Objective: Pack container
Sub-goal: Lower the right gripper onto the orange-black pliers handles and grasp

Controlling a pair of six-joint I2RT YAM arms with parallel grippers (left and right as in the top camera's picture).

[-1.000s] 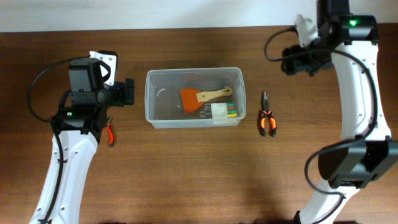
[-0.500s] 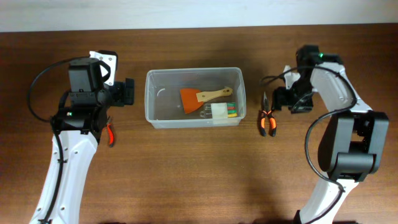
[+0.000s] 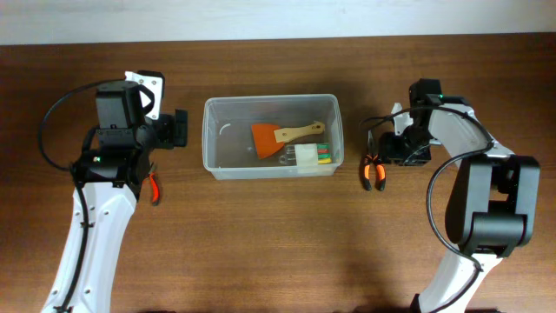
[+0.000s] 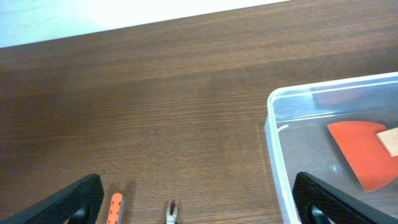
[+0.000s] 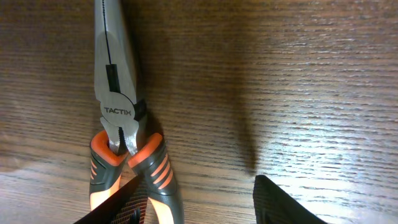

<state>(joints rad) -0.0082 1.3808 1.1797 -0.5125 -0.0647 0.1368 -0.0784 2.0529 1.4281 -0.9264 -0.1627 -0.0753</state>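
Observation:
The clear plastic container (image 3: 228, 149) stands at the table's middle. It holds an orange scraper with a wooden handle (image 3: 276, 136) and a white box of coloured bits (image 3: 312, 156). My left gripper (image 3: 178, 128) is open just left of the container; its wrist view shows the container's corner (image 4: 272, 127) and the scraper (image 4: 360, 152). My right gripper (image 3: 387, 148) is open, low over the table beside orange-handled long-nose pliers (image 3: 374, 167). In the right wrist view the pliers (image 5: 118, 112) lie at the left, one open finger (image 5: 199, 205) over a handle.
A second small pair of orange-handled cutters (image 3: 154, 185) lies left of the container under my left arm; its tip (image 4: 171, 213) and one handle show in the left wrist view. The table's back edge meets a white wall.
My right arm has swung from the back right corner down and left to just beside the long-nose pliers. The left arm and the container have not moved.

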